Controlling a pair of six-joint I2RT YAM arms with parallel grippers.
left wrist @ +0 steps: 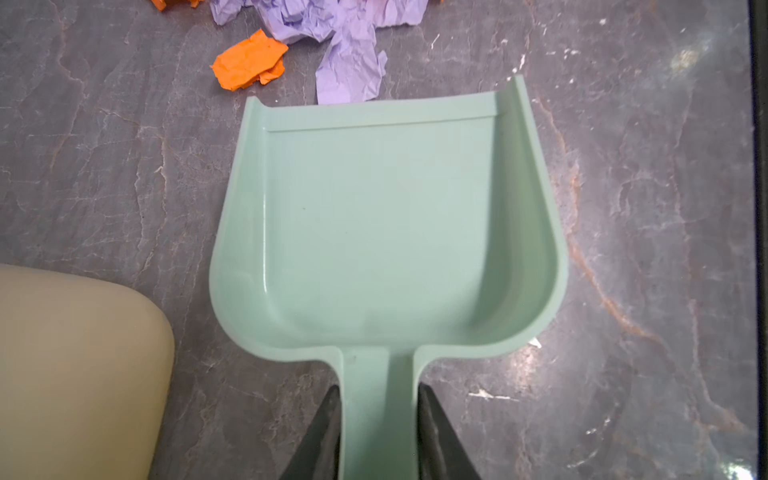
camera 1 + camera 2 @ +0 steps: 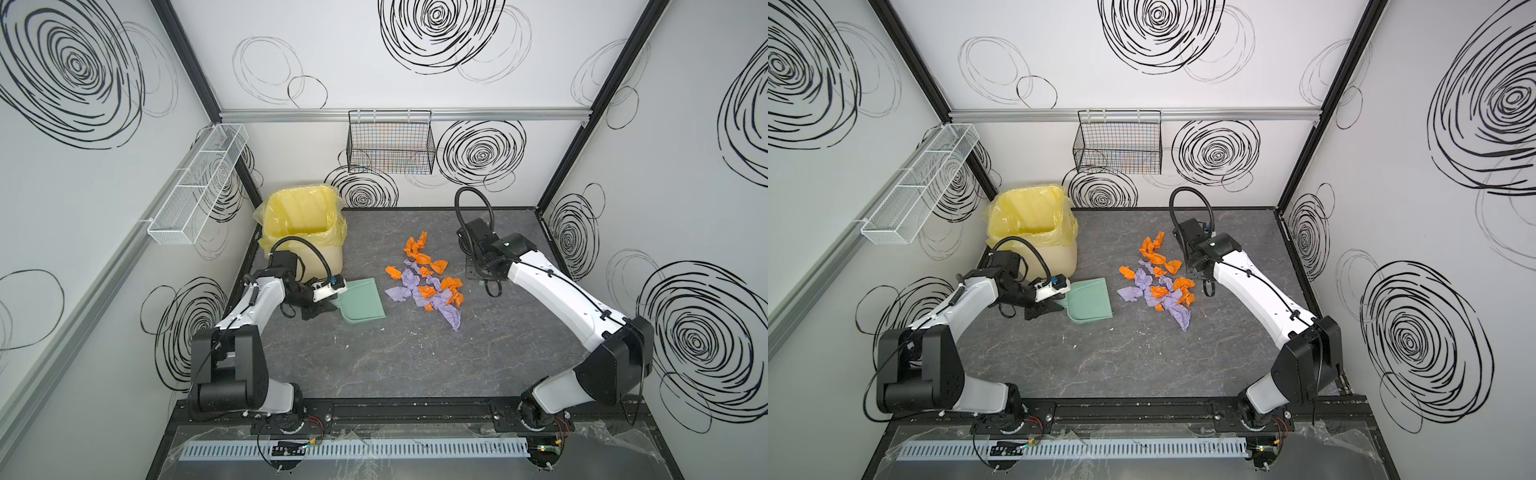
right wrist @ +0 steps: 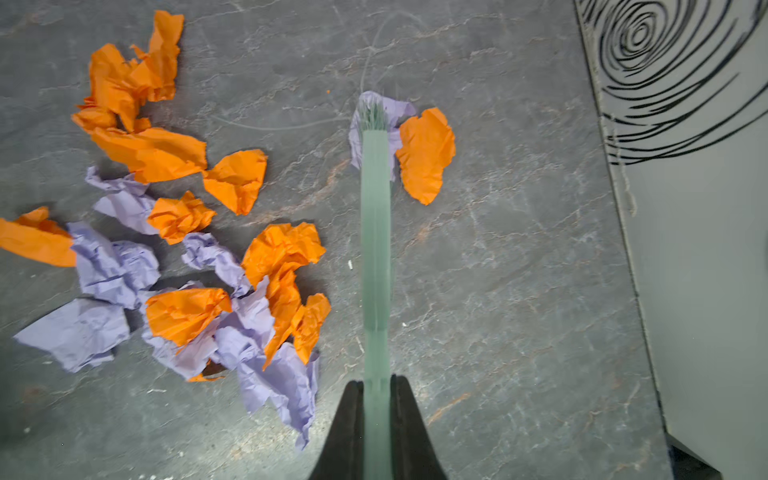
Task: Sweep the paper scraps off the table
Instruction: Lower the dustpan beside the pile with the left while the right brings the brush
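The left claw point(image 1: 378, 392) is clamped narrow on the handle of the mint-green dustpan point(image 1: 382, 224). The pan lies flat on the table point(image 2: 415, 365) at centre left of both top views, just beside the lined bin point(image 2: 328, 257). Its open lip faces the paper scraps point(image 2: 426, 291) heaped mid-table. In the left wrist view a lavender strip point(image 1: 349, 70) reaches right up to that lip at the upper middle of the frame. I judge the empty pan is set there as a catcher, low so nothing slips under it.

The right claw point(image 3: 376, 386) is pinched tight on a pale green brush point(image 3: 375, 232). The bristle end sits on a lavender wad point(image 3: 401, 109) beside an orange wad point(image 3: 424, 153), at upper centre of the right wrist view and apart from the main heap at the left of that frame. Starting at these two strays probably lets one stroke drive them into the heap and on toward the pan.
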